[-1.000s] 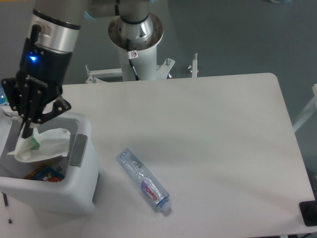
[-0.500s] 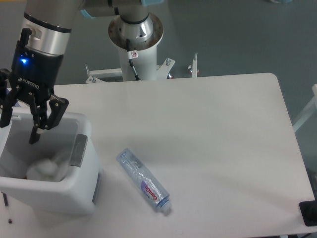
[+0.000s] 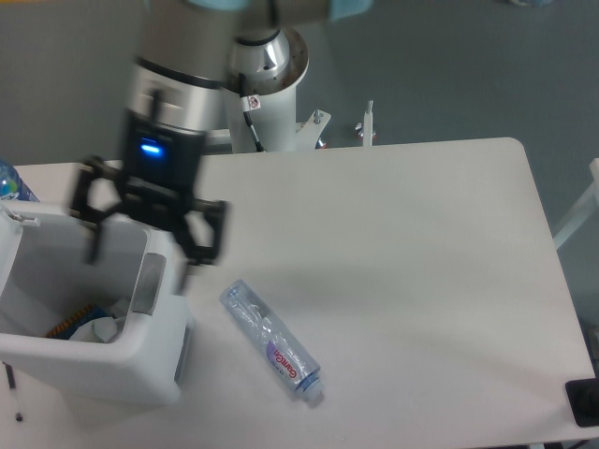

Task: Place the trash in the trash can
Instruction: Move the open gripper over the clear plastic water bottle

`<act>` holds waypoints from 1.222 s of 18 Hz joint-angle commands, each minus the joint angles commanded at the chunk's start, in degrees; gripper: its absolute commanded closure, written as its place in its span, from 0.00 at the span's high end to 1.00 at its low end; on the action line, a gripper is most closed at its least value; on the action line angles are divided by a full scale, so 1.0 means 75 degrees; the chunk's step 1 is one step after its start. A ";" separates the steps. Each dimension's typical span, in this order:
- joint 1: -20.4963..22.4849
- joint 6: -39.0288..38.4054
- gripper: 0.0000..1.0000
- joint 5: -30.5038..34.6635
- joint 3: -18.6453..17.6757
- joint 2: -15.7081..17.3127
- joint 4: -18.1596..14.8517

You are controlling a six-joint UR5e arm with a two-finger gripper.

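Jaws look apart and empty, though the gripper point(image 3: 142, 248) is blurred. Move over the crushed water bottle point(image 3: 272, 341) and close across its narrow width.

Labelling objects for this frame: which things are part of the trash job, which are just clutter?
Job:
- crushed water bottle, lying on the table, not yet binned
- white wrapper, already inside the bin
- trash can, at the table's left edge
- gripper, jaws open, empty, above the bin's rim

Clutter:
- blue-tinted bottle, far left edge
- colourful item in the bin, can't identify
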 joint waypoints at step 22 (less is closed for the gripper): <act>0.0272 -0.1228 1.00 0.1382 0.2458 -0.3385 -0.3752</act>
